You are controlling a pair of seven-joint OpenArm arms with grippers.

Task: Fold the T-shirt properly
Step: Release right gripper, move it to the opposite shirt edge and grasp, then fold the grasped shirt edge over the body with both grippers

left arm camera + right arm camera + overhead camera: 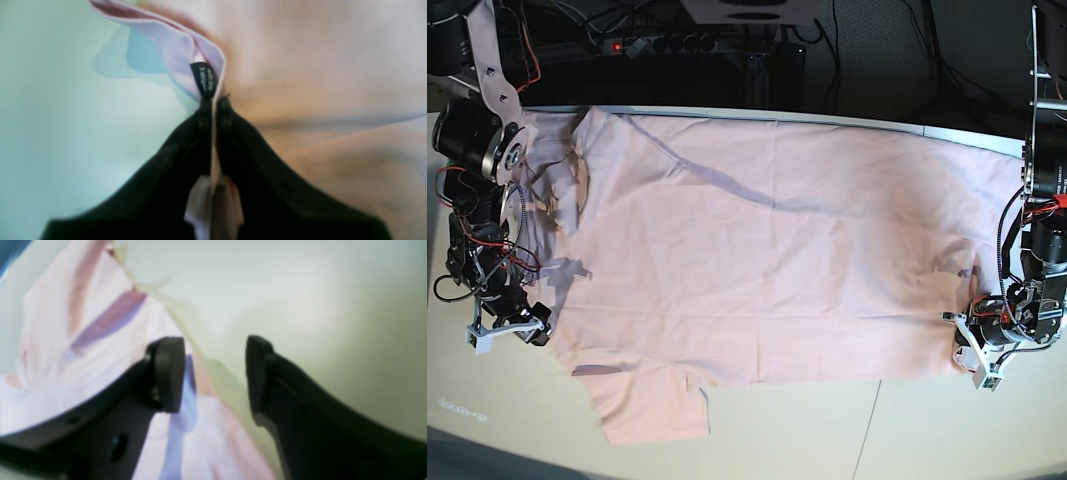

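Left gripper (213,103) clamps the shirt (767,260) hem; right gripper (215,373) jaws stand apart. Pale table (907,430), cables (607,20) behind. Shirt lies lengthwise left-right.

Looks like a robotics lab bench, not anybody's home. The table (897,440) is a plain pale work surface with a metal edge strip along the back. Behind it there's a dark backdrop with a power strip (662,43), its red switch lit, and a tangle of black cables (867,50) hanging down. Both arms have exposed motors and loose red and black wiring (477,245), plus white brackets that look 3D-printed, so very much a DIY research rig.
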